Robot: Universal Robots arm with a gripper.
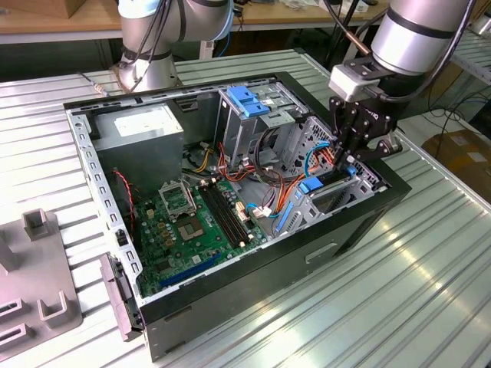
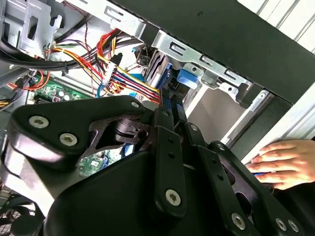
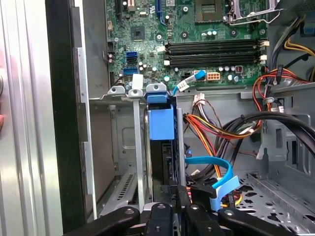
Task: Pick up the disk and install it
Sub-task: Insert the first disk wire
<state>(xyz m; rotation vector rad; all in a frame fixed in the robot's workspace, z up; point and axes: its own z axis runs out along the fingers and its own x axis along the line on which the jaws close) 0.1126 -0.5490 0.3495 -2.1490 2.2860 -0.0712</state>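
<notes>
the install step is in hand: the disk point(image 3: 161, 123) is pinched edge-on by the gripper point(image 1: 343, 159) fingers point(image 3: 170, 209), partly seated in the computer case point(image 1: 307, 253) bay; straight, aligned pressure is called for.

Disk point(image 3: 161, 123) with blue carrier tab, upright on edge in bay

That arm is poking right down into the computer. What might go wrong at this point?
Three things stand out. The pincer sits low in the case beside the disk standing in its metal bay, so a slight tilt might jam the disk against the bay's rails. A blue cable and a bundle of coloured wires run close to the pincer and might get snagged. A person's hand rests on the case edge near the arm, where it risks being bumped.
</notes>
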